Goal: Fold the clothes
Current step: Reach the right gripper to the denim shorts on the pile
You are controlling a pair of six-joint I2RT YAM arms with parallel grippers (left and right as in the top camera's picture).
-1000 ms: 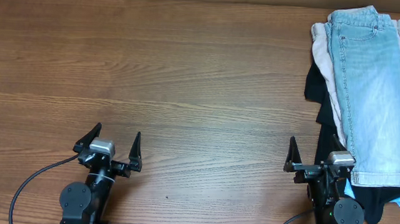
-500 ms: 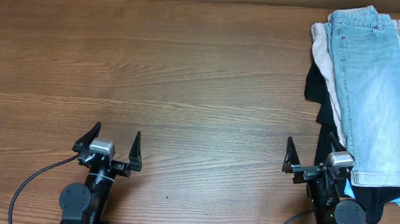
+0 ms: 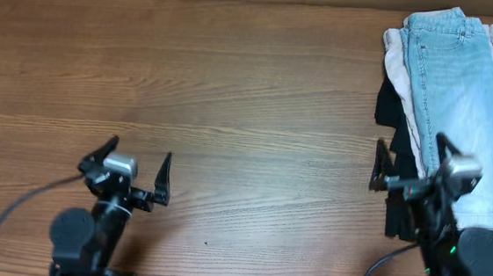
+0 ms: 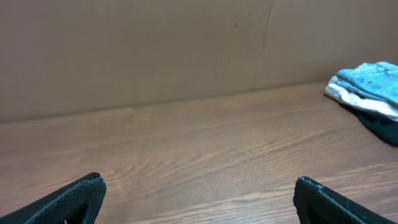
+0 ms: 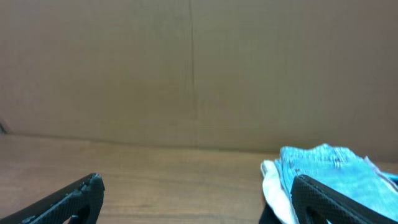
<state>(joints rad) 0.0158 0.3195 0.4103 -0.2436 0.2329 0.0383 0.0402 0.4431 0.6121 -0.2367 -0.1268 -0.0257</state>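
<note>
The faded light-blue denim shorts (image 3: 458,84) lie on top of a pile at the table's far right, waistband toward the back. Under them show a beige garment (image 3: 397,62), a black garment (image 3: 399,124) and a bit of bright blue. The pile also shows in the left wrist view (image 4: 370,90) and the right wrist view (image 5: 326,171). My right gripper (image 3: 410,160) is open and empty, raised over the pile's near left edge. My left gripper (image 3: 136,165) is open and empty over bare wood at the front left.
The wooden table (image 3: 232,93) spreads left of the pile. A brown cardboard wall (image 4: 155,50) stands along the table's back edge. A cable (image 3: 11,216) runs from the left arm's wrist.
Both arms have lifted off their rest pose. The right gripper has moved up and to the right toward the pile. The left gripper has shifted slightly left. The clothes have not moved.
</note>
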